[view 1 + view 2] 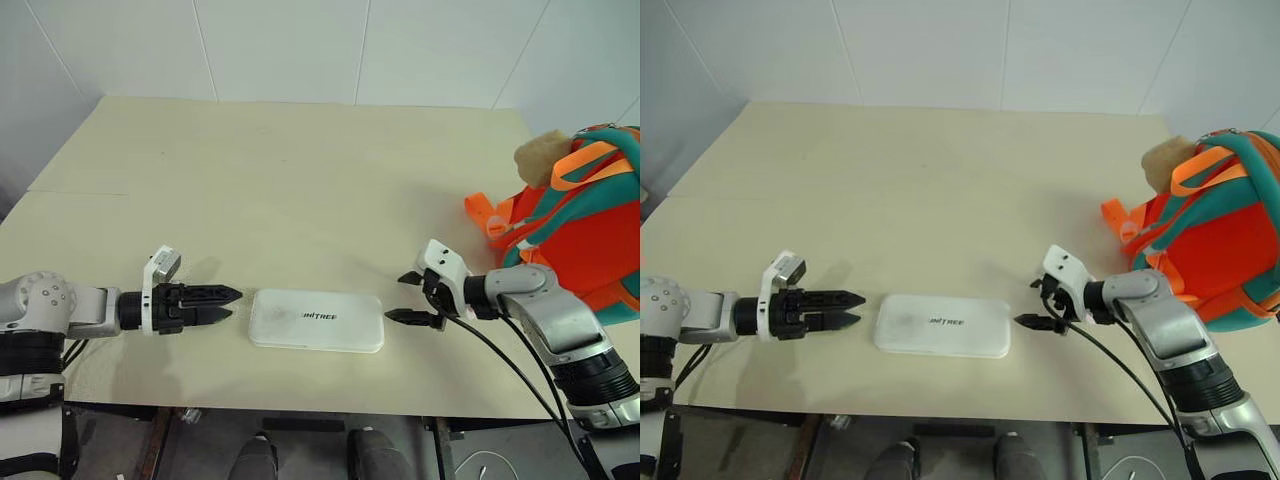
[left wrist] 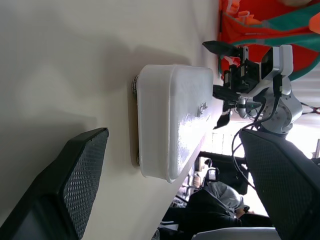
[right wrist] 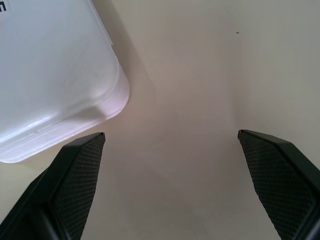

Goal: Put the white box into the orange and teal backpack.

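Both pincers spread, left pincer [image 1: 228, 304] and right pincer [image 1: 411, 298] flanking white box [image 1: 316, 320], backpack [image 1: 580, 215] far right.

Bright, even light falls from overhead across the pale surface [image 1: 300, 180], and the head views are sharp throughout. Soft shadows lie under the left hand [image 1: 228, 305] and along the far edge of the white box [image 1: 316, 320]. In the left wrist view the box top carries glare, and a background window is blown out.
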